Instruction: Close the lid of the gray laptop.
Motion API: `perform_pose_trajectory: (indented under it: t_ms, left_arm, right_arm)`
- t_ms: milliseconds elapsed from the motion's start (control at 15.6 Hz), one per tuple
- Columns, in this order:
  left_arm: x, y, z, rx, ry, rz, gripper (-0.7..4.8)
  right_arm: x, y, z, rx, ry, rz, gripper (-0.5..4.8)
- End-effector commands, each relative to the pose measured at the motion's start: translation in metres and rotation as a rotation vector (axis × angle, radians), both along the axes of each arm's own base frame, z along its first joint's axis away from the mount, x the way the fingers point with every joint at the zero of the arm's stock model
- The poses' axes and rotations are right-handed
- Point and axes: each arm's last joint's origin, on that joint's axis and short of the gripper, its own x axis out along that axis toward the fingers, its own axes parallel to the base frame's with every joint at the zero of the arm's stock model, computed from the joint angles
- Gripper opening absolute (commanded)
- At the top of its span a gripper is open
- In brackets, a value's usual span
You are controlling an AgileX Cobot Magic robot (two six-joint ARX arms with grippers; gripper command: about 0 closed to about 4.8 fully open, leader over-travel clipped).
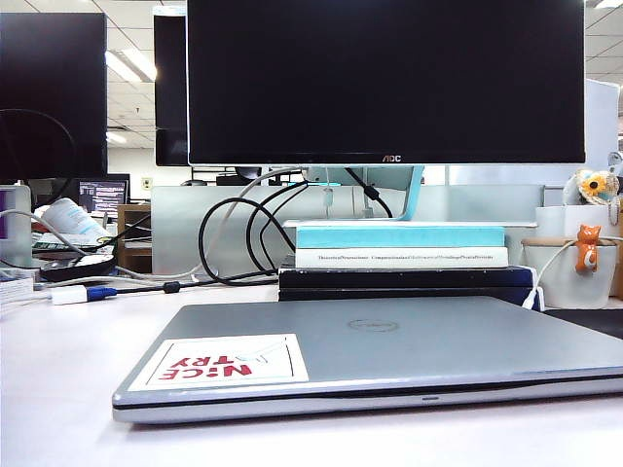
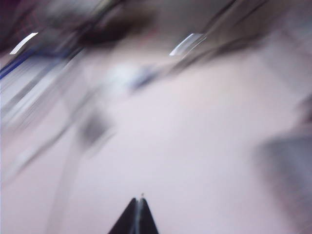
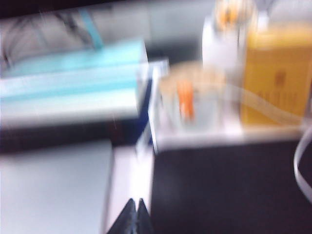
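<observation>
The gray laptop point(image 1: 389, 355) lies flat on the surface point(image 1: 58, 389), front and centre, the lid point(image 1: 409, 336) down on its base. Stacked books point(image 1: 401, 245) sit behind it, the monitor point(image 1: 385, 83) above them. Cables point(image 1: 234, 233) run behind-left. A cup point(image 1: 574, 272) stands behind-right. Left gripper point(image 2: 137, 219) hangs over bare surface; right gripper point(image 3: 135, 219) hangs beside the laptop's edge, both with tips together.

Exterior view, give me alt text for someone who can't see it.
A gray laptop lies on a white table with its lid fully shut, "NICE TRY" sticker on top. Behind it, stacked books and a black monitor; neither gripper appears.
</observation>
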Motion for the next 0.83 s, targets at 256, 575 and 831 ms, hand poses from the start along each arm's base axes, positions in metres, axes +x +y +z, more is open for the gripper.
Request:
perform_pose_trajectory:
  t_ms: [256, 575, 831]
  left_arm:
    - [-0.015, 0.001, 0.078, -0.012, -0.149, -0.066, -0.06]
    - [-0.022, -0.002, 0.068, 0.073, -0.215, -0.144, -0.06]
    - [-0.015, -0.004, 0.025, 0.125, -0.106, -0.094, -0.06]
  right_arm:
    - [-0.01, 0.001, 0.051, 0.034, -0.301, 0.051, -0.01]
    - [-0.013, 0.008, 0.057, -0.061, -0.348, 0.164, -0.02]
    - [-0.005, 0.016, 0.025, -0.089, -0.19, 0.106, -0.01]
